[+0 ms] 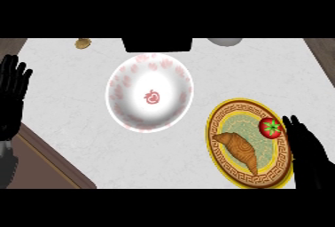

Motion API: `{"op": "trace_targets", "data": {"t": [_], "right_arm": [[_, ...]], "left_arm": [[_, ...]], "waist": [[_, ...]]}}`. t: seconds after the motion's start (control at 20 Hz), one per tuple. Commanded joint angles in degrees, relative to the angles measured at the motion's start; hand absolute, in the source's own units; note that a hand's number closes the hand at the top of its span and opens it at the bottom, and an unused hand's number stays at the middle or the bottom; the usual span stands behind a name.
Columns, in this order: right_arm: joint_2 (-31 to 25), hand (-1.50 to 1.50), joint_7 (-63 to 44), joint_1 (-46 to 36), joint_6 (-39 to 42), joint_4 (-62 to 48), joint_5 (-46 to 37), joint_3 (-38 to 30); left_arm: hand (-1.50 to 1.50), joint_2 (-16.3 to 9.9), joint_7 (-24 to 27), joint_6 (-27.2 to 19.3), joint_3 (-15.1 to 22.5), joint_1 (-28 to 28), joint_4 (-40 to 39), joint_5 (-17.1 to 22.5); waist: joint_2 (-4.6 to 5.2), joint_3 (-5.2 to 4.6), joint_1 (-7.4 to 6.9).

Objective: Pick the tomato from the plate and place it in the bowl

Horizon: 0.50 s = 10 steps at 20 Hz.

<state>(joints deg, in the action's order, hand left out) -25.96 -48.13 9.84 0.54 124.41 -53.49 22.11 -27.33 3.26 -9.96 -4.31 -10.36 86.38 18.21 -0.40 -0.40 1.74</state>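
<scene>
I see the tomato (271,127) on the plate (226,113) beside a croissant (239,150), near the desk's (78,102) right edge. My right hand (309,153), fingers straight, is just beside it; the left hand (12,95) rests open at the left edge. The bowl (149,92) sits mid-desk.

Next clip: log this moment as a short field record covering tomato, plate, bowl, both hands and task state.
tomato: on the plate's upper right, beside a croissant
plate: yellow patterned rim, right of the bowl
bowl: white with red print, holds nothing
right hand: open, at the plate's right edge, close to the tomato
left hand: open, resting at the left edge
task state: tomato not yet picked
</scene>
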Motion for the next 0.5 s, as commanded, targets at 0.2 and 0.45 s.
{"op": "trace_targets", "data": {"t": [0.2,0.45], "right_arm": [[1.44,-1.50,-14.88,-1.31,18.56,14.09,2.50,-1.49],[5.53,-1.50,-10.39,-8.46,17.66,2.47,3.60,-5.53]], "left_arm": [[0.00,0.67,1.33,3.92,-2.22,-2.28,-3.86,0.43],[0.00,3.67,4.12,4.50,-1.58,-1.38,-5.07,-2.50]], "waist": [[0.38,0.34,-1.34],[0.46,0.37,-1.75]]}}
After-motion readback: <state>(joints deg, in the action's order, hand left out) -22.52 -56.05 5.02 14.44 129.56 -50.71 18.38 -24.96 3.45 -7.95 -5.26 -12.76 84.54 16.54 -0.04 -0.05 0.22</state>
